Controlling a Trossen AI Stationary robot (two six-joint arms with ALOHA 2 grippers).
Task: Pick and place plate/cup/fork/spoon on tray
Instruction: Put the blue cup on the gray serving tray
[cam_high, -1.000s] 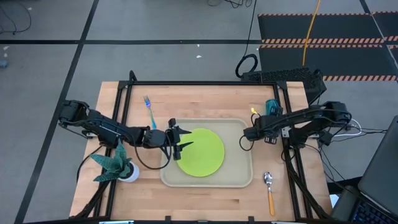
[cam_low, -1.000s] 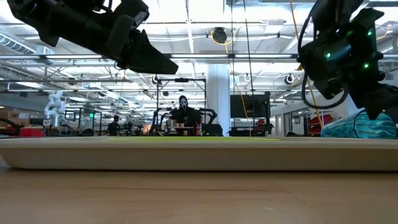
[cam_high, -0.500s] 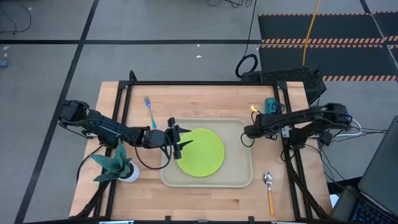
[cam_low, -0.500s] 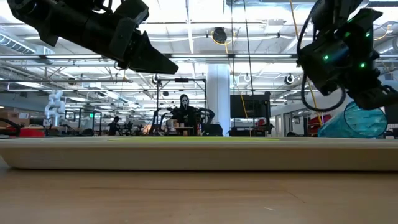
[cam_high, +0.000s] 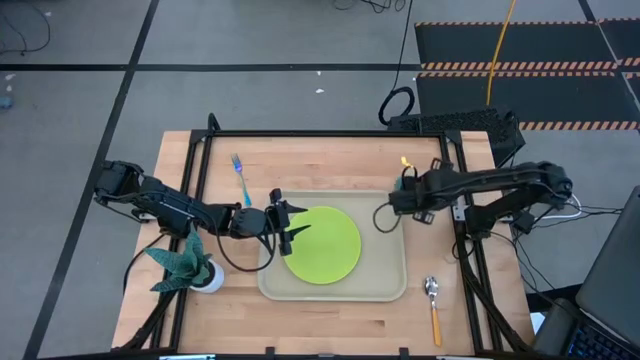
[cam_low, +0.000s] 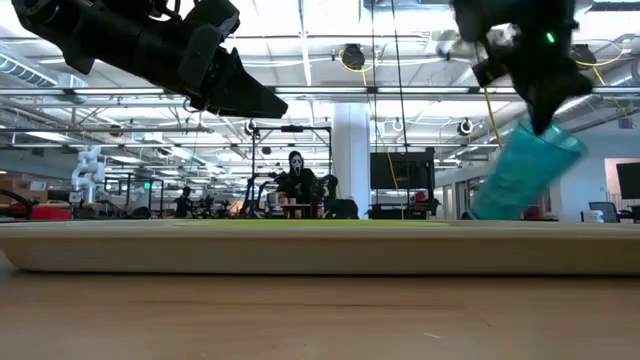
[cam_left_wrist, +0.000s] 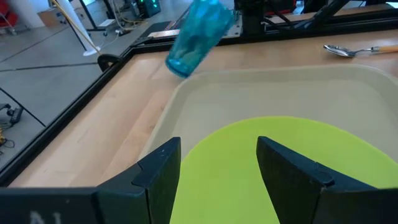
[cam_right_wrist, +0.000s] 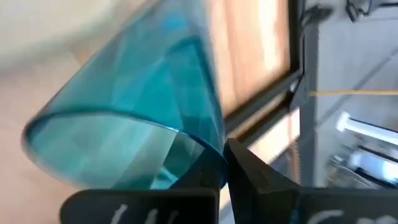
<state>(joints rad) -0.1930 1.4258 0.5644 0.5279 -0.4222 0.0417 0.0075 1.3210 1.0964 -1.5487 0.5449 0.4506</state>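
Observation:
The lime-green plate (cam_high: 322, 243) lies flat in the beige tray (cam_high: 385, 285). My left gripper (cam_high: 292, 228) hovers open over the plate's left edge, its fingers apart in the left wrist view (cam_left_wrist: 217, 162). My right gripper (cam_low: 545, 125) is shut on the teal cup (cam_low: 525, 170), which hangs tilted in the air by the tray's far right corner (cam_left_wrist: 199, 34). From above, the arm hides the cup. The blue-handled fork (cam_high: 240, 178) lies on the table beyond the tray's far left corner. The orange-handled spoon (cam_high: 433, 305) lies to the right of the tray. My right gripper pinches the cup's wall at its rim (cam_right_wrist: 208, 146), one finger inside the mouth and one outside. The fingers come from above. The cup hangs tilted below them with its base (cam_low: 490, 208) lowest, lifted clear of the table.
A teal leafy plant in a white pot (cam_high: 185, 265) stands at the table's near left. A black frame (cam_high: 330, 133) runs around the tabletop. The tray's right part (cam_high: 385, 250) beside the plate is bare.
My right gripper has shut on the cup's rim and risen, shifting a little toward the table's far edge. The cup, on the table a second ago, now hangs tilted and clear of it.

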